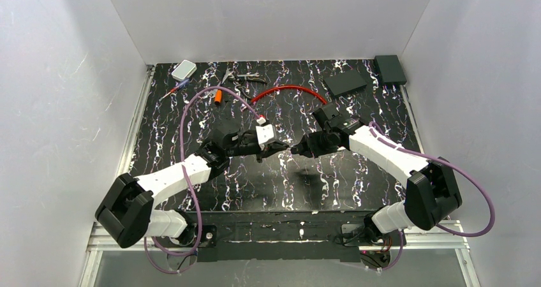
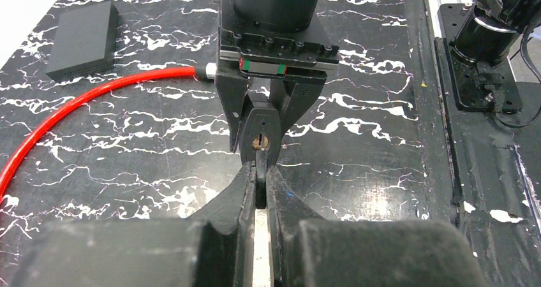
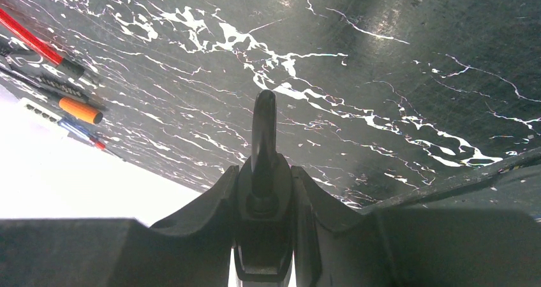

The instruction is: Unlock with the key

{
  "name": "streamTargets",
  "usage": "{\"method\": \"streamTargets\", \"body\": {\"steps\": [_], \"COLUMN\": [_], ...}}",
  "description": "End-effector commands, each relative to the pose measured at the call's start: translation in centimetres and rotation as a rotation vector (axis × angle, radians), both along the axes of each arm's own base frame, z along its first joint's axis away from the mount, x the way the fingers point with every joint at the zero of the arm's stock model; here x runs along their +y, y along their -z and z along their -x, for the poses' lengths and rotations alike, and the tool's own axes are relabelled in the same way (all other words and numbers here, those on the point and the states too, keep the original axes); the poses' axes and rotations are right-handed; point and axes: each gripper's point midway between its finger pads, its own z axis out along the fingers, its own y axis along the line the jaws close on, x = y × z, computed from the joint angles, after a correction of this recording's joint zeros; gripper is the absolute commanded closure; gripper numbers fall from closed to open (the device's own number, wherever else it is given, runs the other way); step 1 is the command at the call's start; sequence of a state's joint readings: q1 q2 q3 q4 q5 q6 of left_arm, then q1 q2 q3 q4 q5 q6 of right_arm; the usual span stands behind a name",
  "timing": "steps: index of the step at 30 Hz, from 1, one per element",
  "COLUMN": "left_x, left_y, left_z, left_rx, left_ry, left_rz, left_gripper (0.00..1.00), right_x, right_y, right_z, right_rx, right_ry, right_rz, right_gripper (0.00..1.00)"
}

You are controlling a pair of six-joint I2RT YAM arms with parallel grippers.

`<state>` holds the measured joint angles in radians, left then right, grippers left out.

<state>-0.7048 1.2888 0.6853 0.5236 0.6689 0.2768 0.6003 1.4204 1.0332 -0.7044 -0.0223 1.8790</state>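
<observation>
**A:** What is the overhead view showing?
**B:** The left gripper (image 1: 282, 148) and right gripper (image 1: 301, 152) are meeting tip to tip in the middle.

**A:** And the left wrist camera?
**B:** The left fingers are pressing together on a thin sliver, the key (image 2: 260, 188) as far as I can judge. It is aiming at the keyhole (image 2: 258, 142); I cannot tell whether it is in yet. The right gripper is pinching the black lock (image 2: 258, 118) by its sides.

**A:** The right wrist camera?
**B:** It is showing the lock edge-on, wedged between its fingers, and no key.

**A:** What are you worrying about?
**B:** An off-line tip skidding off the lock's face. Turning could also twist the lock out of that narrow pinch.
</observation>
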Motion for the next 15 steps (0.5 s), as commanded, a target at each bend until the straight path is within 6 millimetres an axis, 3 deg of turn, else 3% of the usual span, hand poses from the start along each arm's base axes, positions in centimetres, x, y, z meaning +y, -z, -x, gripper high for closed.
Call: {"method": "streamTargets", "body": {"steps": [1,15], "left_x": [-0.32,-0.43], "left_y": [-0.38,0.43], "left_z": [-0.05,-0.12], "left_rx": [-0.023,-0.024], "left_ry": [0.004,-0.001], "left_rz": [0.01,-0.009], "left_gripper": [1.0,1.0], "right_x": [0.81,0.58], "right_y": [-1.86,-2.22], "right_z": [-0.83,-0.81], "right_rx": [-0.049,-0.063], "right_ry": [0.021,0.038], "right_rz": [-0.053,-0.061], "right_gripper": [0.99,0.99]}}
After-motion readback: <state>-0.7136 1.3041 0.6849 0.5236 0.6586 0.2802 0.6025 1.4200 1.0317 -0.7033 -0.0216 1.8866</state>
